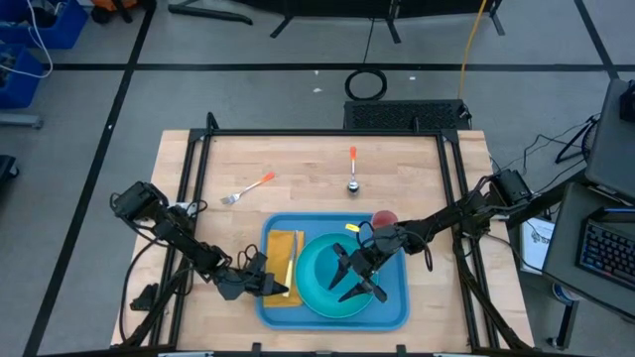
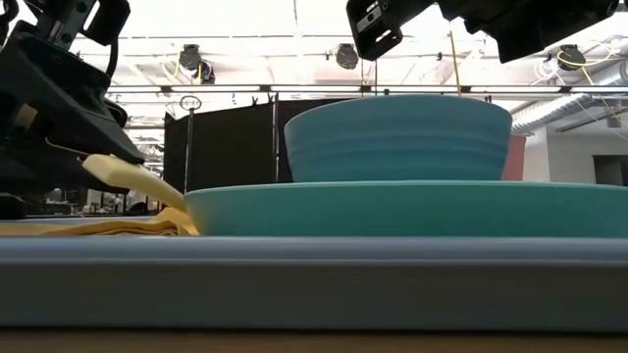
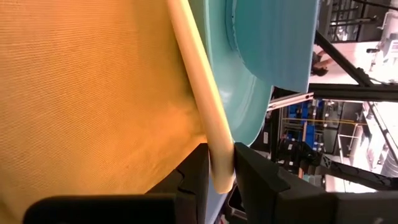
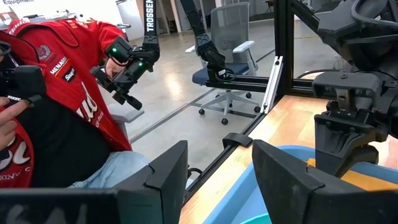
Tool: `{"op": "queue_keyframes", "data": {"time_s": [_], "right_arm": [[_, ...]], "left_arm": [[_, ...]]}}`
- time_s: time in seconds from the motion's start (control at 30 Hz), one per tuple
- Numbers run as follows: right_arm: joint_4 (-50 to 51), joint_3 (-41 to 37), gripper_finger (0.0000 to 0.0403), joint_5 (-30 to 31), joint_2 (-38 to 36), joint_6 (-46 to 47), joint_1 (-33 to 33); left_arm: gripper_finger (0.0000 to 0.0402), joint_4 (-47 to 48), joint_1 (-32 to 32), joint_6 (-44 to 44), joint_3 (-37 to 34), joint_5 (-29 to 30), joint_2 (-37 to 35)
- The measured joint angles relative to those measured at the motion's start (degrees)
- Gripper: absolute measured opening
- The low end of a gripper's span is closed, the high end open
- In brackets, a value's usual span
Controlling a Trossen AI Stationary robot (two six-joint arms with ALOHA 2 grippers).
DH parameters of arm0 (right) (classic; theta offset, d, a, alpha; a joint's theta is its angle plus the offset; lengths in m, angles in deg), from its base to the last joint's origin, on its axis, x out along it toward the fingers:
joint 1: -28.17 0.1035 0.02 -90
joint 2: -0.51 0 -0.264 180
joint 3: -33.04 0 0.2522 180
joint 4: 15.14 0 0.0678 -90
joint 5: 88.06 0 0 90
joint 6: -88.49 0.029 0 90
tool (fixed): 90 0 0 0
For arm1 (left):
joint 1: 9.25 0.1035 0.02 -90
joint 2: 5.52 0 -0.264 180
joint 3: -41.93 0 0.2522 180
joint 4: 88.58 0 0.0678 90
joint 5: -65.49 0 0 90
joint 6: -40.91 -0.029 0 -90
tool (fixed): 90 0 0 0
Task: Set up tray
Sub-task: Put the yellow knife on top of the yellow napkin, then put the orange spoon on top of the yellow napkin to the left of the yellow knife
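Partly hidden, left claw pinches a cream utensil; right claw spread

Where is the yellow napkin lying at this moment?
In the high view, the yellow napkin lies flat in the left part of the blue tray, beside the teal plate, next to the left gripper.

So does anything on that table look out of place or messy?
Mostly tidy: the blue tray holds a teal plate, a bowl and a yellow napkin. The fork and spoon lie loose on the wood beyond it. The left gripper pinches a pale utensil beside the napkin.
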Motion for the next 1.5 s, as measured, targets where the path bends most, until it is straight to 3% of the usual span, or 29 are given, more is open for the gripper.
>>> {"op": "queue_keyframes", "data": {"time_s": [1.0,1.17,1.3,1.5], "right_arm": [[0.03,0.0,0.0169,0.0,0.0,0.0,0.0],[0.04,0.0,0.0169,0.0,0.0,0.0,0.0],[0.04,0.0,0.0169,0.0,0.0,-0.24,0.0],[0.0,0.0,0.0169,0.0,0.0,-0.24,0.0]], "left_arm": [[0.0079,-0.32,0.12,-4.69,0.09,-0.87,-0.11],[0.0079,-6.93,-1.17,-12.54,0.09,3.13,-0.13],[0.0079,-17.63,-2.95,-27.86,0.11,9.37,-0.64],[0.0079,-32.84,-4.26,-45.13,0.15,9.02,-1.25]]}}
